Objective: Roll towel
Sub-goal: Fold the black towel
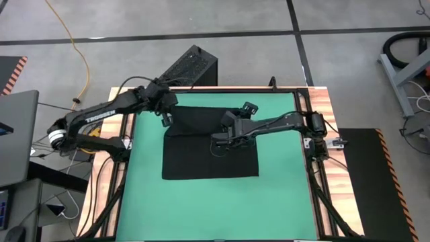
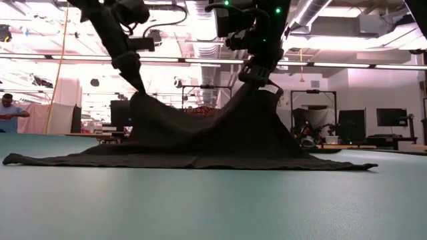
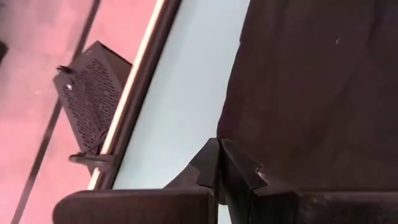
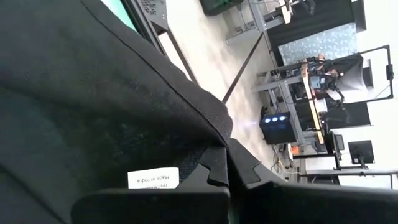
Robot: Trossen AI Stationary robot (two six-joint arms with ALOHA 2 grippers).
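Note:
The black towel (image 1: 208, 158) lies on the green mat (image 1: 282, 202). Its near part is flat on the mat and its far part is raised in two peaks. My left gripper (image 1: 165, 119) is shut on the towel at its far left edge and forms the left peak in the low view (image 2: 138, 92). My right gripper (image 1: 218, 141) is shut on the towel nearer the mat's middle and forms the right peak (image 2: 259, 80). A small white tag (image 4: 153, 178) shows on the towel beside my right fingers. My left gripper pinches the towel's left edge (image 3: 229, 134) between its two fingers, near the far corner, coming from above. The cloth hangs from the fingers in a slack tent, with the rest on the mat. My right gripper pinches the towel's edge (image 4: 214, 134) between its two fingers, close to the white tag, from above. The cloth slopes down from the fingers on both sides to the mat; one layer or several, I cannot tell.
A black perforated box (image 1: 191, 67) stands just beyond the table's far edge. Wooden borders and dark rails (image 1: 306, 121) frame the mat. Bare mat lies near and right of the towel. A person (image 2: 8, 110) stands far off in the room.

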